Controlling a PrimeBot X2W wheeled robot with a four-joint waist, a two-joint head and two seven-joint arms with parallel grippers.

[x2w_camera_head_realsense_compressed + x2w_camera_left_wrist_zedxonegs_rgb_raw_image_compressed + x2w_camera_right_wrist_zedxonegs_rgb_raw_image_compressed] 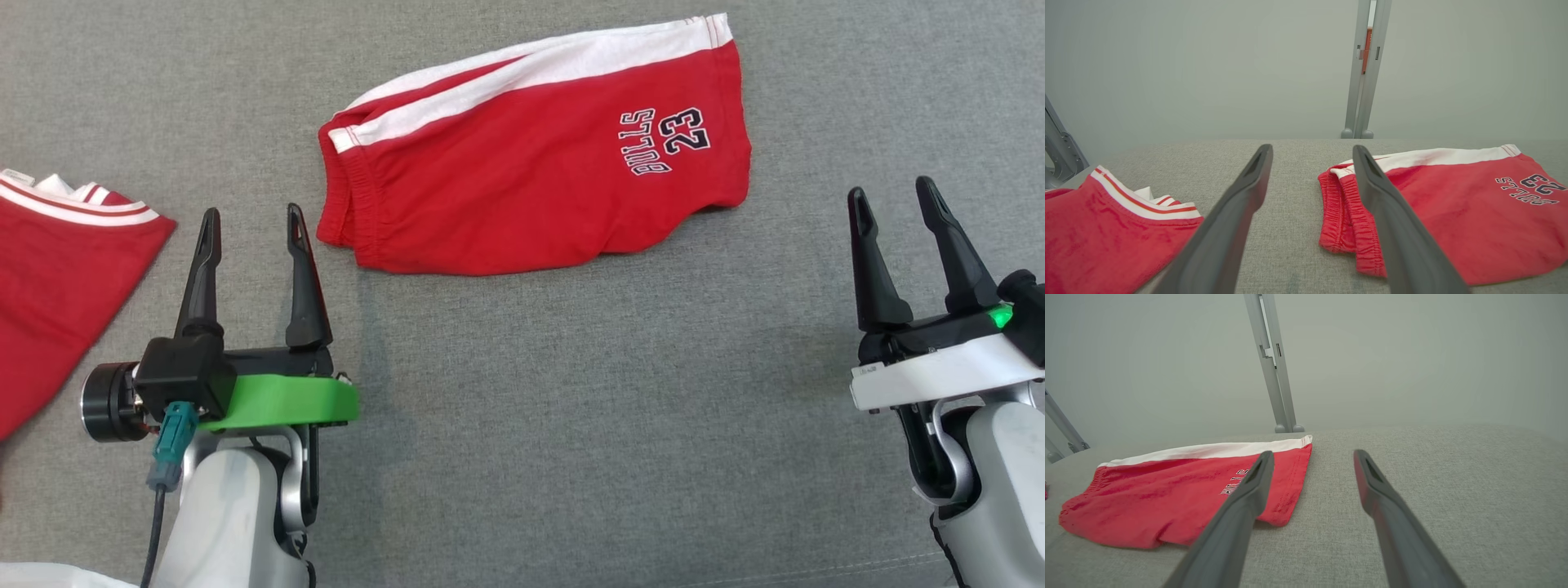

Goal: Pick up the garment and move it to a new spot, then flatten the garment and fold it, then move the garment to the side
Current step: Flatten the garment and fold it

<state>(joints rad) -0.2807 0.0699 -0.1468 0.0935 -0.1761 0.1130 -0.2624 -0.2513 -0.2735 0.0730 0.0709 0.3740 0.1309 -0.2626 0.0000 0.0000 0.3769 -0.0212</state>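
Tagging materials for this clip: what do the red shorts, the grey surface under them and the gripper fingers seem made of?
The red shorts: soft matte knit, probably cotton jersey; gathered elastic waistband, limp folds. The grey surface: matte woven upholstery-like cloth; fine weave shows. Fingers of the left gripper and right gripper: dark, smooth, slightly sheened, likely moulded plastic or rubber; cannot tell which.
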